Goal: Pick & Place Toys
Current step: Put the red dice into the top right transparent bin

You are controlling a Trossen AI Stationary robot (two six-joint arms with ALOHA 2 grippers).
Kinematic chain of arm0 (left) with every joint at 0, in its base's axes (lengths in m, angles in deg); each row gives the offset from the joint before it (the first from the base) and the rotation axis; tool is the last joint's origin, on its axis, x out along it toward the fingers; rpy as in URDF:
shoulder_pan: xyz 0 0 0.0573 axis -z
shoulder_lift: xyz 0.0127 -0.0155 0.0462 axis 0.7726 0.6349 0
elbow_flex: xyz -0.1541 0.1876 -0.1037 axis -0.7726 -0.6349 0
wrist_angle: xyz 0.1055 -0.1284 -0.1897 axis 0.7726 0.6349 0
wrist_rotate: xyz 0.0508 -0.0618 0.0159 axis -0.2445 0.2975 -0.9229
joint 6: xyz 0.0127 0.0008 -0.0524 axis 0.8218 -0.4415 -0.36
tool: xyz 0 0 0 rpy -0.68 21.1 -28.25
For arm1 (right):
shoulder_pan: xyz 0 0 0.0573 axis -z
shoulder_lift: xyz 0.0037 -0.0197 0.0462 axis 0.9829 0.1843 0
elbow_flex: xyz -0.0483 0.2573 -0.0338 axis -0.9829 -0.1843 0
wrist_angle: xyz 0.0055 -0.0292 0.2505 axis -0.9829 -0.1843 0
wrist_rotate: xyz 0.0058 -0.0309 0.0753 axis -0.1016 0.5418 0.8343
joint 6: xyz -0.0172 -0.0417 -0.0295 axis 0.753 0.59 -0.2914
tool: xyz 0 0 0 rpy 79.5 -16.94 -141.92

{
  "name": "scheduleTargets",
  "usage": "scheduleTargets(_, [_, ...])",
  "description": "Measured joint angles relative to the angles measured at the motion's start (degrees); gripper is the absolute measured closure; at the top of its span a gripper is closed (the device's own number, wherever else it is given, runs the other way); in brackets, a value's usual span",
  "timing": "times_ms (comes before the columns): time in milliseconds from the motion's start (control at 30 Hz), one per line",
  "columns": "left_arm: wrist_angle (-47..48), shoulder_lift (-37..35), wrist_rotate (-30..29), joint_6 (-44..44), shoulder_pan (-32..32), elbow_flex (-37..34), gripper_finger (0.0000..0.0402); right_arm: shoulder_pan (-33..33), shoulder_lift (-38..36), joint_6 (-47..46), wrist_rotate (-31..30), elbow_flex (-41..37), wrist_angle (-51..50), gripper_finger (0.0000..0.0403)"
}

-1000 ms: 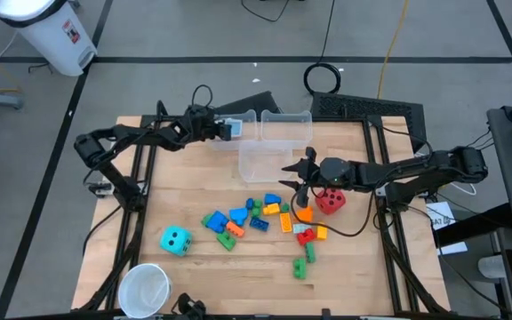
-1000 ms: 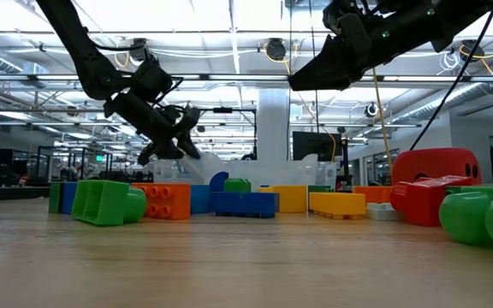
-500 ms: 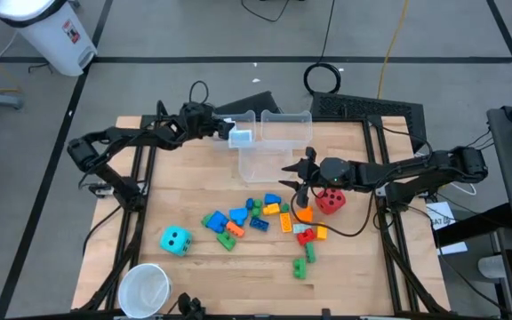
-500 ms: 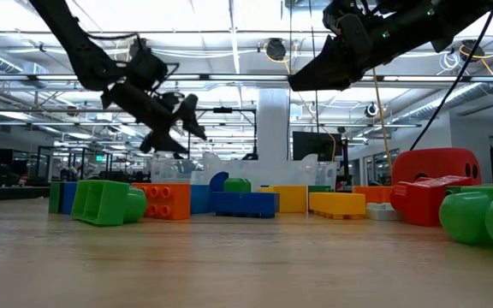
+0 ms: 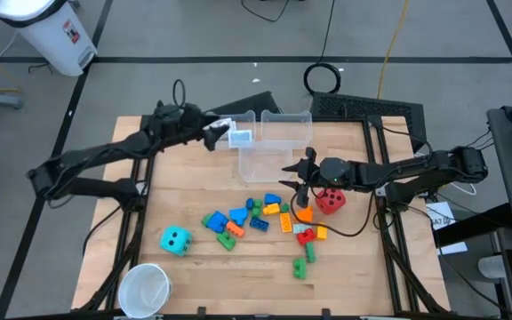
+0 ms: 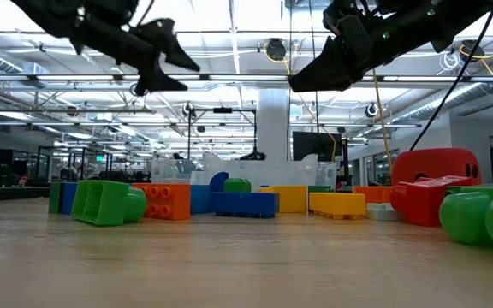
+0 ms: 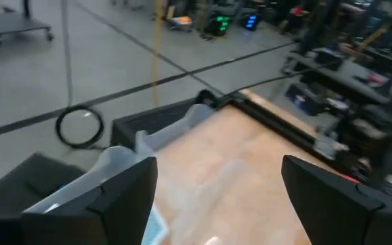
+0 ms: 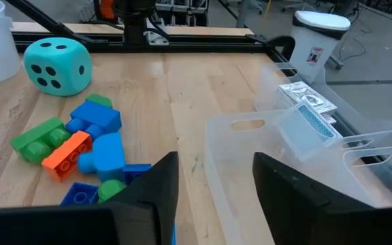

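Observation:
Several coloured blocks [image 5: 256,218] lie in a loose pile mid-table, also seen in the low view [image 6: 165,201] and the right wrist view [image 8: 90,139]. A red die [image 5: 331,200] and a cyan die [image 5: 175,238] rest on the wood. A blue-backed picture card [image 5: 240,137] leans tilted in a clear bin [image 5: 269,156]; more cards [image 8: 308,95] lie behind it. My left gripper [image 5: 213,133] hovers open, high, just left of that card. My right gripper [image 5: 299,185] hangs open above the pile's right end, with nothing between its fingers.
Two more clear bins [image 5: 287,123] stand by the first, one to its right at the table's far edge and one in front, nearer the middle. A white cup [image 5: 145,286] sits at the near left corner. Bare wood lies left of the pile. A white waste bin [image 5: 47,31] stands on the floor beyond.
My left gripper has opened and let go of the blue-backed card, which now rests tilted in the clear bin. The gripper has then risen and drawn back toward the table's left edge.

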Motion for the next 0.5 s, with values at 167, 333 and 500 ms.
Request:
scheduleTargets(167, [5.6,-5.6,0.0,0.4,3.6,0.0,0.0080,0.0,0.0,-1.3,-0.1,0.0,0.3,0.0231])
scheduleTargets(333, [9.3,-8.2,0.0,0.4,5.5,0.0,0.0080,0.0,0.0,-1.6,-0.1,0.0,0.5,0.0220])
scheduleTargets(500, [12.3,-8.7,0.0,0.3,5.7,0.0,0.0080,0.0,0.0,-2.1,-0.1,0.0,0.5,0.0215])
